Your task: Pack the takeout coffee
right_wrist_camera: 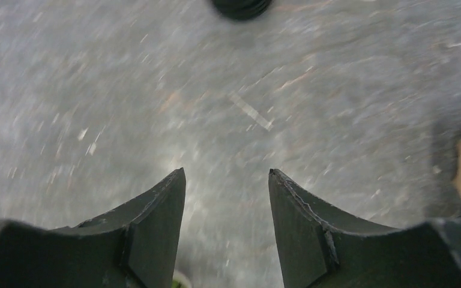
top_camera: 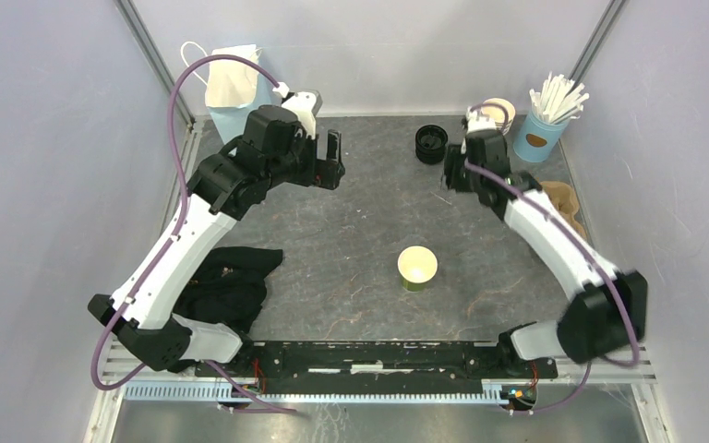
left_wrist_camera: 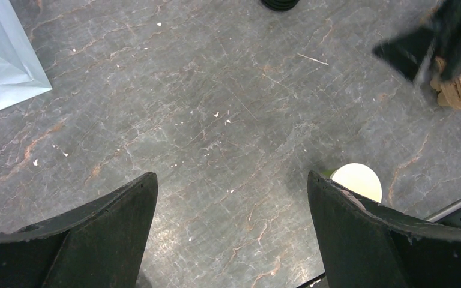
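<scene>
Small green paper cup (top_camera: 417, 268), pale inside, stands upright and lidless on the grey stone-patterned table (top_camera: 351, 231). It is well back from both sets of fingers, towards the bases. Only one such cup is in view.

Judged: the cup sits mid-table so either arm can reach it, and it wants a lid before packing.

A stack of black plastic lids (top_camera: 431, 143) sits straight ahead of the right gripper (right_wrist_camera: 226, 174). The right fingers (right_wrist_camera: 156, 222) show a moderate gap, with nothing between them and nothing touched. That view is blurred.

Left gripper (left_wrist_camera: 231, 180): fingers (left_wrist_camera: 108, 228) spread wide and empty. The cup's rim shows just outside one fingertip. A white paper bag (top_camera: 231, 88) stands ahead and leftward, presumably the destination.
</scene>
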Controlling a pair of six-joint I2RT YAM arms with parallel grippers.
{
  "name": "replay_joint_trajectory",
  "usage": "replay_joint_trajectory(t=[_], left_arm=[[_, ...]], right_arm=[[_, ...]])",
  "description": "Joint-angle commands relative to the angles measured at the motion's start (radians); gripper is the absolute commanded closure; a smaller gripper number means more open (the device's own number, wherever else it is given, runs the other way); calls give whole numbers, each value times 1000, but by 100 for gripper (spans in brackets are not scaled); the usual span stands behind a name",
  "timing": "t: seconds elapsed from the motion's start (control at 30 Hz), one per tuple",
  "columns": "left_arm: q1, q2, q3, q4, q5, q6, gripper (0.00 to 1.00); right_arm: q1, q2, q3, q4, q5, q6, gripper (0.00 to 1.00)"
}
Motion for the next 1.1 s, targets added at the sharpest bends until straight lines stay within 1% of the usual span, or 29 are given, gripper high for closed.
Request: replay_joint_trajectory(t=[0.0, 0.07, 0.17, 0.3, 0.4, 0.47, 0.6, 0.87, 1.07], left_arm=[[-7, -4, 52, -4, -34, 66, 0], [-7, -3, 60, -15, -56, 73, 0], [-7, 10, 85, -42, -89, 83, 0], [-7, 28, 121, -80, -122, 89, 0], [-7, 41, 128, -104, -139, 92, 0], [-7, 50, 139, -113, -148, 103, 0], [-7, 65, 154, -112, -169, 126, 0], [-7, 87, 163, -104, -180, 143, 0], [-3, 100, 175, -108, -183, 148, 0]], right_arm=[[-79, 260, 241, -113, 90, 77, 41], [-90, 373, 387, -136, 91, 83, 41], [-98, 506, 537, -131, 110, 90, 41], [-107, 648, 707, -133, 144, 95, 41], [-114, 729, 794, -133, 200, 98, 43], [-119, 756, 812, -110, 210, 95, 45], [-125, 796, 828, -70, 233, 76, 50], [-129, 928, 972, -58, 228, 26, 54], [-129, 958, 978, -26, 252, 9, 58]])
